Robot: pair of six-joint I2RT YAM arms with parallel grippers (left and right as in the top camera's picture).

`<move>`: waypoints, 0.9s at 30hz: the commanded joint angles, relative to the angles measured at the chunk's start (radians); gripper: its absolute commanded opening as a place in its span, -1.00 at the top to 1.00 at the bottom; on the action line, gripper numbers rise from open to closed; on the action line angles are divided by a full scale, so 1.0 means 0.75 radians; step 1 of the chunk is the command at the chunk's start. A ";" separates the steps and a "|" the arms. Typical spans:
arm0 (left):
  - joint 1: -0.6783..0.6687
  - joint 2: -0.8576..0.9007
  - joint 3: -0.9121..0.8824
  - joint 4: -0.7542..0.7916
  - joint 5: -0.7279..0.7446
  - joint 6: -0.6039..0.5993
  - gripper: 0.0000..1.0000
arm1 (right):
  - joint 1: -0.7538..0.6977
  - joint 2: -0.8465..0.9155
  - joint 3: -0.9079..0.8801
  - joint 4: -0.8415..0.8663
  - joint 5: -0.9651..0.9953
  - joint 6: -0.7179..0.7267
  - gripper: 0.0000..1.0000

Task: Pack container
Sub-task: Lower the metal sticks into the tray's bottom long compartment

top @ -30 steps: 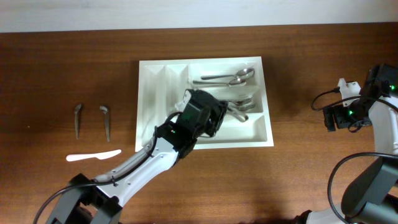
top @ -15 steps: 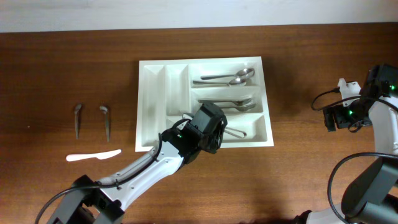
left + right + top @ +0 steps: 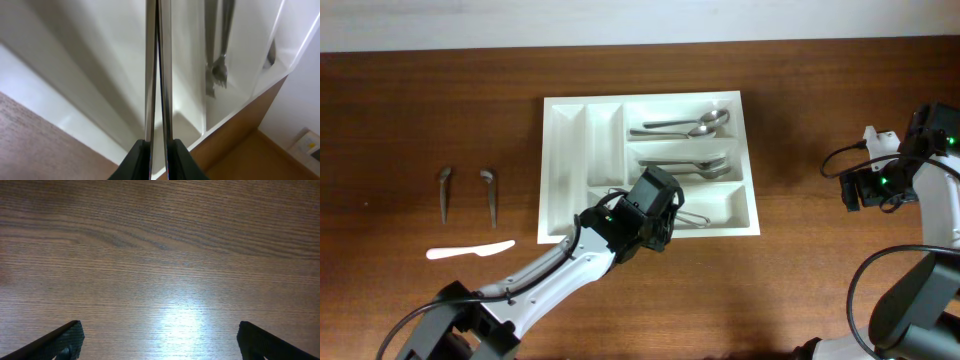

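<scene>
Container: white, five compartments, lay flat at mid-worktop, long side crosswise.

Left gripper: stood over the near crosswise compartment, near its middle. In the wrist view the left gripper was clamped on a thin metal utensil, seen edge-on and running away from the fingers. What kind of utensil it was could not be told.

Contents:
- A fork lay on the floor of the middle compartment, across a divider from the held utensil.
- Spoons lay in the far crosswise compartment.
- More cutlery lay in the middle compartment.
- The two narrow compartments showed only white floor.

Right gripper: well to the right of the container, near the worktop's edge. In its wrist view the right gripper had its fingers wide apart, with only bare wood between them.

Loose items, all well left of the container:
- Two metal pieces lay side by side.
- A white knife lay nearer the front edge.
</scene>
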 commanded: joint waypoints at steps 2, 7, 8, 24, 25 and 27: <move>-0.048 -0.004 0.011 0.000 0.062 -0.014 0.96 | -0.003 -0.002 0.001 0.001 -0.003 0.001 -0.98; -0.060 -0.004 0.011 -0.001 0.049 -0.014 0.96 | -0.003 -0.002 0.001 0.001 -0.003 0.001 -0.97; -0.060 -0.004 0.011 -0.002 0.049 -0.014 0.96 | -0.003 -0.002 0.001 0.001 -0.003 0.001 -0.97; -0.060 0.008 0.011 -0.025 -0.067 -0.014 0.66 | -0.003 -0.002 0.001 0.001 -0.003 0.001 -0.98; -0.060 0.011 0.011 -0.025 -0.066 -0.014 0.66 | -0.004 -0.002 0.001 0.001 -0.003 0.001 -0.97; -0.060 0.017 0.011 -0.023 -0.066 -0.014 0.65 | -0.004 -0.002 0.001 0.001 -0.003 0.001 -0.97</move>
